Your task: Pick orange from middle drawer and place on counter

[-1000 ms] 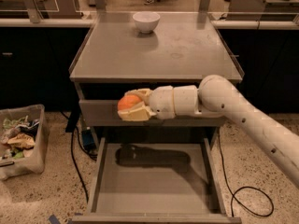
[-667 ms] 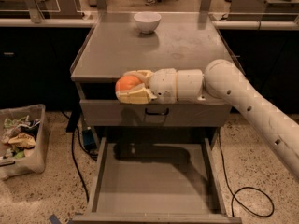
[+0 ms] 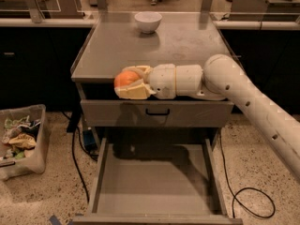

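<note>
My gripper (image 3: 127, 82) is shut on the orange (image 3: 125, 78), a small round fruit held between the pale fingers (image 3: 134, 91). It hangs at the front edge of the counter (image 3: 178, 46), about level with its top, left of centre. The arm reaches in from the right. Below, the middle drawer (image 3: 154, 182) is pulled out wide, its flat grey floor bare.
A white bowl (image 3: 147, 21) stands at the back of the counter. A closed drawer face with a black loop handle (image 3: 157, 111) sits under the counter's edge. A bin of clutter (image 3: 18, 139) is on the floor at left. A black cable (image 3: 248, 191) lies at right.
The gripper has risen with the orange from in front of the upper drawer face to the level of the counter's front edge.
</note>
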Tool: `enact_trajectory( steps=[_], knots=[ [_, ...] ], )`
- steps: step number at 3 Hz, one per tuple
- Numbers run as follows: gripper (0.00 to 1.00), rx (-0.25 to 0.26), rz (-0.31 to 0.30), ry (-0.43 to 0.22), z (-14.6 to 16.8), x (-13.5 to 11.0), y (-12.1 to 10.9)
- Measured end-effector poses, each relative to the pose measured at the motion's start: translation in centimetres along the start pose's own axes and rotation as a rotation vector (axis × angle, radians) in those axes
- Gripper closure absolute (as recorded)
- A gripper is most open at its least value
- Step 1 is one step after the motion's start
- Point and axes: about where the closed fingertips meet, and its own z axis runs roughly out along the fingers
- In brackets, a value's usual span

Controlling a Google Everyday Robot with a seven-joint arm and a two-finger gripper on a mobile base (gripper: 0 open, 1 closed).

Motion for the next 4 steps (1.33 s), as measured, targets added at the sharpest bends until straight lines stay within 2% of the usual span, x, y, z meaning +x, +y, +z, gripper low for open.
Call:
enact_trajectory(
  steps=[1, 3, 4],
  knots=[
    [1.00, 0.015, -0.049, 0.007, 0.0, -1.9, -3.0],
    [1.00, 0.128, -0.112, -0.010, -2.0, -5.2, -11.6],
    [1.00, 0.166, -0.111, -0.001, -2.6, -5.5, -15.7]
  ],
)
